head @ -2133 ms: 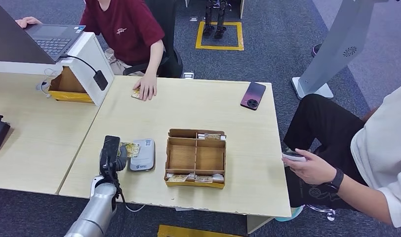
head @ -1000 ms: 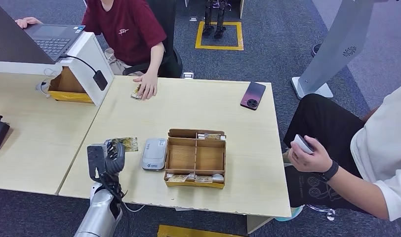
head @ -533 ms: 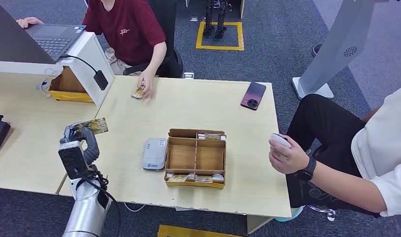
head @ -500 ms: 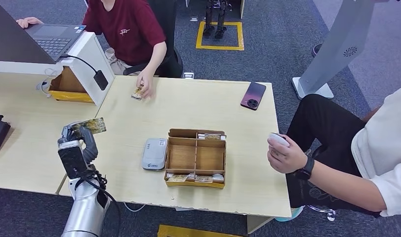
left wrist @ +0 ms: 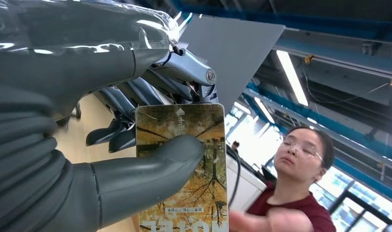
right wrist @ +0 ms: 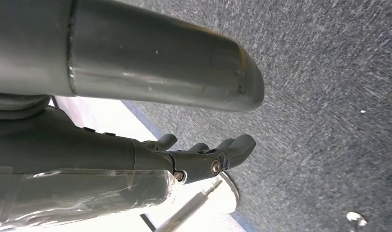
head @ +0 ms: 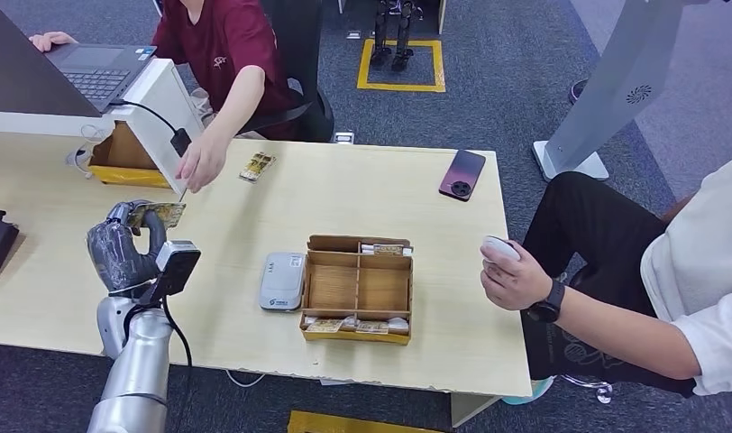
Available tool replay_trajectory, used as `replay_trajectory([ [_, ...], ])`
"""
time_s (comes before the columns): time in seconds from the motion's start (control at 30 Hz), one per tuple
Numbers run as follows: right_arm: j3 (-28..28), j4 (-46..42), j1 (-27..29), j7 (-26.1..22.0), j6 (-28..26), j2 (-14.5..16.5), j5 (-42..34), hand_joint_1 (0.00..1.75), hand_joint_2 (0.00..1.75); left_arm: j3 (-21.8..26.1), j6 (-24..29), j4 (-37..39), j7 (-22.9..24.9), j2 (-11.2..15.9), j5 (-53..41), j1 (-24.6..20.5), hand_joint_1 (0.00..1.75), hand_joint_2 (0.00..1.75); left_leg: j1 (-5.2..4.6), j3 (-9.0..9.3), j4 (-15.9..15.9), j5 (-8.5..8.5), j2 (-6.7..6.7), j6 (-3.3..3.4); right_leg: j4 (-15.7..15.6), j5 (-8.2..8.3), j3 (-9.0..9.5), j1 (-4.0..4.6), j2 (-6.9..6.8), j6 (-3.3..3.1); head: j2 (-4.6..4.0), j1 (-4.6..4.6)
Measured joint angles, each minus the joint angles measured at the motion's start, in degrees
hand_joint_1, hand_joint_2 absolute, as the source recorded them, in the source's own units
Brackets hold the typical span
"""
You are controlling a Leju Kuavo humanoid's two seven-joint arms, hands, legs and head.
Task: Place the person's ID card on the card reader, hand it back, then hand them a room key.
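A: What are the fingers doing?

B: The left hand [head: 126, 245] pinches the card [left wrist: 184, 166] between its thick grey thumb and the dark fingers [left wrist: 136, 92] behind it. The right hand [right wrist: 203, 154] hangs by the floor, fingers loosely apart, holding nothing.

A: And where is the card?

B: Raised above the table [head: 344, 194], near its left edge, just short of the person's hand [head: 200, 164] reaching toward it.

A: So the hand-back. How to do it well?

B: I'd judge it best to keep the free end toward the person, hold steady, and loosen the thumb only once they grip it.

A: How will it handle?

B: It's a thin, flat, glossy rectangle with rounded corners, printed with golden trees. Probably slippery under smooth pads. The reader [head: 282, 280], a rounded grey slab, lies beside the wooden tray [head: 357, 290].
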Motion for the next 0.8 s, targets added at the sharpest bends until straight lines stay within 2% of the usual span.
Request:
replay_trajectory([
  [0.1, 1.1, 0.0, 0.0, 0.0, 0.0, -0.1, 0.0, 0.0, 0.0, 5.4, 0.0, 0.2, 0.0, -1.0, -7.2, -2.0, 1.75, 1.75, 0.0, 0.02, 0.0, 0.0, 0.01, 0.0, 0.0, 0.0, 0.0, 0.0, 0.01, 0.0, 0.0, -0.01],
  [0.2, 1.6, 0.0, -0.2, 0.0, 0.0, -0.2, 0.0, 0.0, 0.0, 8.3, 0.1, 0.3, 0.0, -1.6, -7.9, -3.0, 1.75, 1.75, 0.0, 0.02, 0.0, 0.0, -0.01, 0.0, 0.0, 0.0, 0.0, 0.0, 0.0, 0.0, 0.0, 0.0],
  [0.63, 2.8, 0.0, -0.3, 0.2, -0.1, -0.4, 0.0, 0.0, 0.0, 10.1, 0.1, 0.9, 0.0, -3.2, -5.1, -4.0, 1.75, 1.75, 0.0, 0.01, 0.0, 0.0, -0.01, 0.0, 0.0, 0.0, 0.0, 0.0, 0.0, 0.0, 0.0, 0.0],
  [0.77, 2.9, 0.0, -0.3, 0.4, -0.2, -0.4, 0.0, 0.0, 0.0, 10.1, 0.1, 1.6, 0.0, -3.3, -3.7, -4.2, 0.0, 1.75, 0.0, 0.01, 0.0, 0.0, 0.02, 0.0, 0.0, 0.0, -0.01, 0.0, 0.03, 0.0, 0.0, -0.01],
  [0.8, 3.0, 0.0, -0.3, 0.5, -0.2, -0.4, 0.0, 0.0, 0.0, 10.1, 0.1, 1.8, 0.0, -3.4, -3.3, -4.3, 0.0, 1.75, 0.0, 0.01, 0.0, 0.0, 0.02, 0.0, 0.0, 0.0, -0.02, 0.0, 0.03, 0.0, 0.0, -0.01],
])
